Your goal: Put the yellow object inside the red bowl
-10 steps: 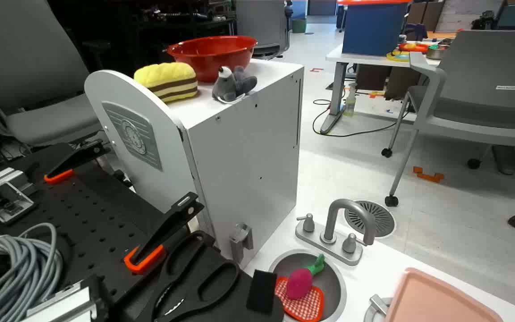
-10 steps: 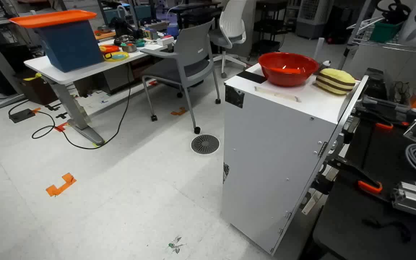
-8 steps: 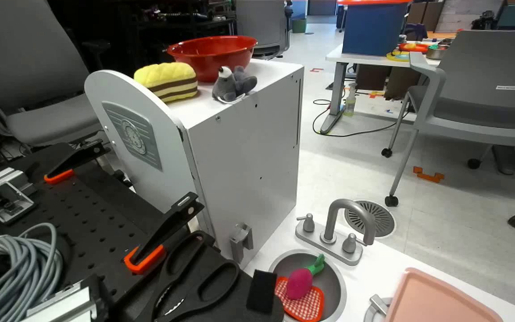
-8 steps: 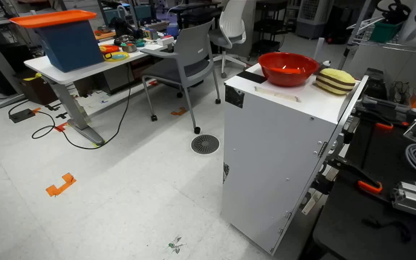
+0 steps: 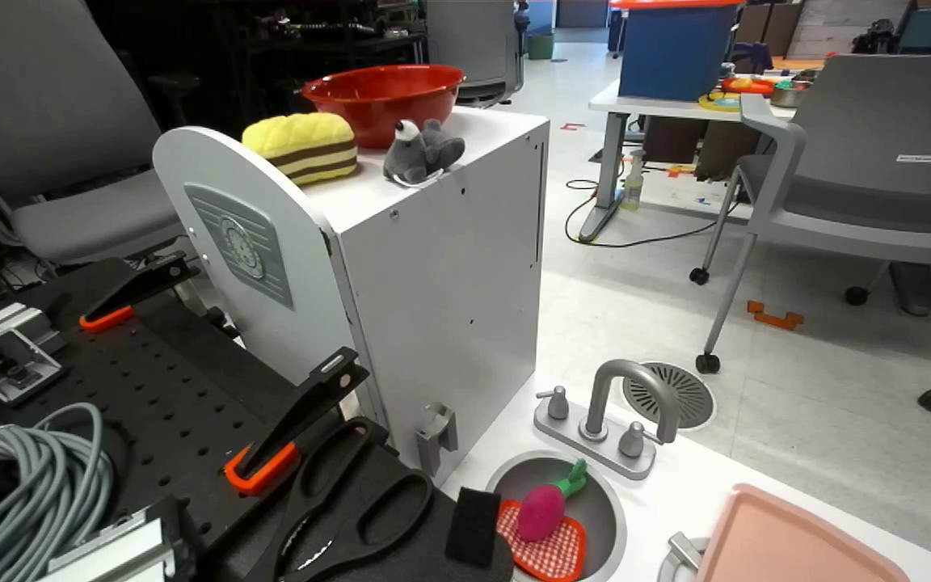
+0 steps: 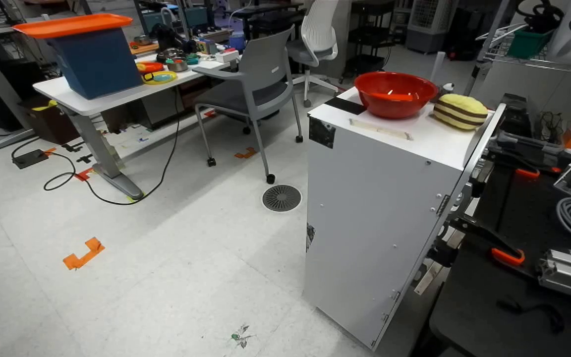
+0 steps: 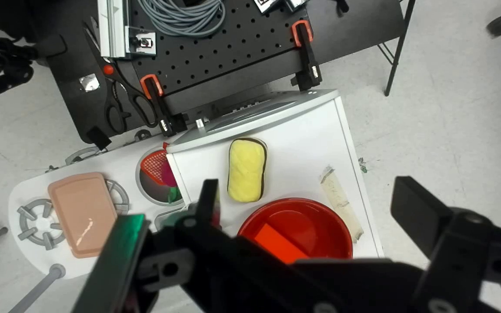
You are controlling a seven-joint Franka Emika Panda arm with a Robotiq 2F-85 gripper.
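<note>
Gripper (image 7: 308,193) shows in the wrist view alone; fingers (image 7: 420,213) spread wide apart. There the yellow object (image 7: 247,170) lies within their span, close to the line of the finger on that view's left and far from the other, reaching past both tips toward the top. It rests on the cabinet (image 7: 302,163) top, well apart from the gripper. Wrist view gives a plain yellow upper face with a thin dark edge; both exterior views add the side, banded yellow and brown.

Bowl (image 7: 318,228): upright, just beside the yellow object on the same top; whether the two touch cannot be judged from these angles. The gripper covers part of it in the wrist view; both exterior views show its outer wall.

Grey plush (image 5: 419,153): at the cabinet's edge near both, plain in an exterior view. Tape strip (image 6: 380,129): on the cabinet top, in the wrist view and in an exterior view. Farther out, the sink (image 5: 603,505) holds a pink plush (image 5: 541,513) on red mesh (image 5: 558,558), the tray (image 5: 789,541) lying near; these show in the wrist view and in an exterior view.
</note>
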